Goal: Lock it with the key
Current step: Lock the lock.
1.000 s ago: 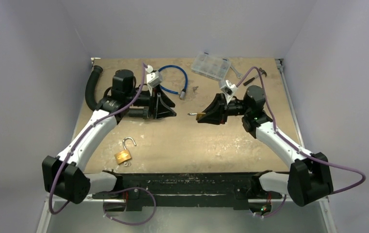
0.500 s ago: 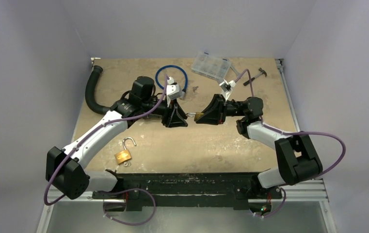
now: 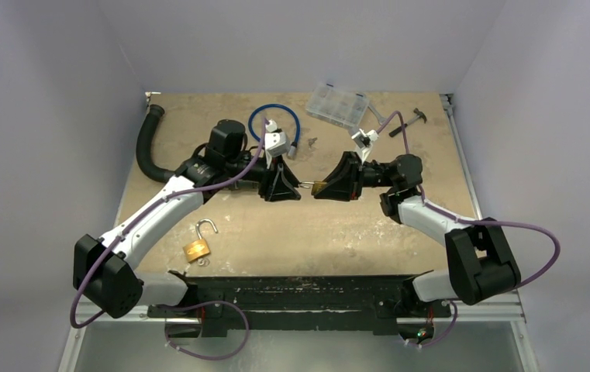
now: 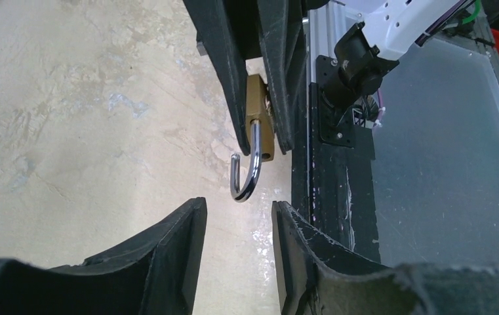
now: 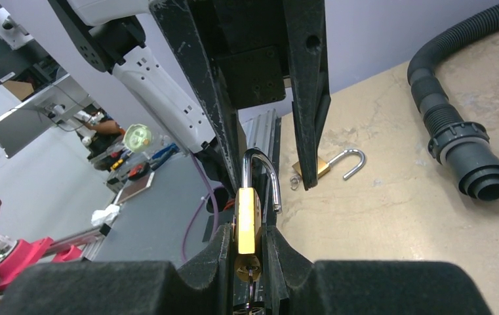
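My right gripper is shut on the body of a brass padlock and holds it above the table, with its open steel shackle pointing at the left gripper. A thin metal key with a ring seems to sit in its keyhole between the pads. My left gripper is open and empty. In the left wrist view its fingertips are just short of the shackle, not touching it. A second open brass padlock lies on the table at the near left, with a small ring beside it.
A black corrugated hose lies along the far left edge. A blue cable loop, a clear plastic parts box and a small hammer lie at the back. The black front rail runs along the near edge.
Over the last second the left gripper swung right and the right gripper stayed nearly still with its padlock, until they faced each other tip to tip. In the last half second almost nothing moved.
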Motion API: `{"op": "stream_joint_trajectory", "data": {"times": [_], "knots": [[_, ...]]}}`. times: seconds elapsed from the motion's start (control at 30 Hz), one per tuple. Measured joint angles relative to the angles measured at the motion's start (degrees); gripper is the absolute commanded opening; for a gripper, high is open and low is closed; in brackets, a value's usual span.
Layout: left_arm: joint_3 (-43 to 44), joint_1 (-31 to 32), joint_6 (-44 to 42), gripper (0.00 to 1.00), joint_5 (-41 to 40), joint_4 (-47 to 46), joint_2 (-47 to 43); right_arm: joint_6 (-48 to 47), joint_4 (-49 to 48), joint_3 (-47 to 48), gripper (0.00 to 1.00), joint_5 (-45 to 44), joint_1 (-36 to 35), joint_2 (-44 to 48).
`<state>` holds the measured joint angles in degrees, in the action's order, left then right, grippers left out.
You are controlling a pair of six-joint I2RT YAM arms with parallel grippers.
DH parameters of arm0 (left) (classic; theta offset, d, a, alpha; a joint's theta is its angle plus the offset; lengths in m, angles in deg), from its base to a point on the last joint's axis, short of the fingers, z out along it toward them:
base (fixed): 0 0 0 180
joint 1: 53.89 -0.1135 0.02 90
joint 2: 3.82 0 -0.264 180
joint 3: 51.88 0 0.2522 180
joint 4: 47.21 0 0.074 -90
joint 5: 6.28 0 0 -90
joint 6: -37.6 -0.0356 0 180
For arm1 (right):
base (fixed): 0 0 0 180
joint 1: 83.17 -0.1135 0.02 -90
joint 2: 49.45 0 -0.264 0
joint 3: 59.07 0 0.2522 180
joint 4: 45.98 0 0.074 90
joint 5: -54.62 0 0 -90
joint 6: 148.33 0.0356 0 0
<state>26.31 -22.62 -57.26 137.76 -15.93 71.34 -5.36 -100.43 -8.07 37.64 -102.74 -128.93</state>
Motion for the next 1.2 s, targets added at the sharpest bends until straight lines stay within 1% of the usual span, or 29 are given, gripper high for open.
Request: {"op": "stream_joint_trajectory", "data": {"times": [0.13, 0.23, 0.37, 0.5, 0.57, 0.7, 1.03, 1.2], "knots": [[0.4, 0.0, 0.6, 0.43, 0.5, -0.3, 0.0, -0.7, 1.8, 0.0, 0.00, 0.0, 0.0, 0.0], [0.7, 0.0, 1.0, 0.39, 0.9, -0.7, 0.1, -1.3, 2.8, 0.0, 0.00, 0.0, 0.0, 0.0], [0.8, 0.4, 1.5, 0.30, 1.6, -1.6, 0.7, -1.7, 4.0, 0.0, 0.00, 0.0, 0.0, 0.0], [1.0, 1.1, 2.6, 0.27, 2.7, -2.3, 1.8, -1.8, 4.3, 0.0, 0.00, 0.0, 0.0, 0.0], [1.0, 1.3, 3.0, 0.20, 3.2, -2.9, 2.1, -1.8, 4.2, 0.0, 0.00, 0.0, 0.0, 0.0], [0.9, 1.4, 3.9, 0.00, 3.7, -3.5, 2.1, -1.6, 3.4, 0.0, 0.00, 0.1, 0.0, 0.0], [0.9, 1.3, 7.3, 0.00, 4.4, -5.0, 2.1, -1.2, 0.8, 0.0, 0.00, 0.3, -0.2, 0.0], [-0.6, 1.0, 12.2, 0.00, 5.4, -8.8, 2.1, -1.1, 0.5, 0.0, 0.00, 0.3, -0.3, 0.0]]}}
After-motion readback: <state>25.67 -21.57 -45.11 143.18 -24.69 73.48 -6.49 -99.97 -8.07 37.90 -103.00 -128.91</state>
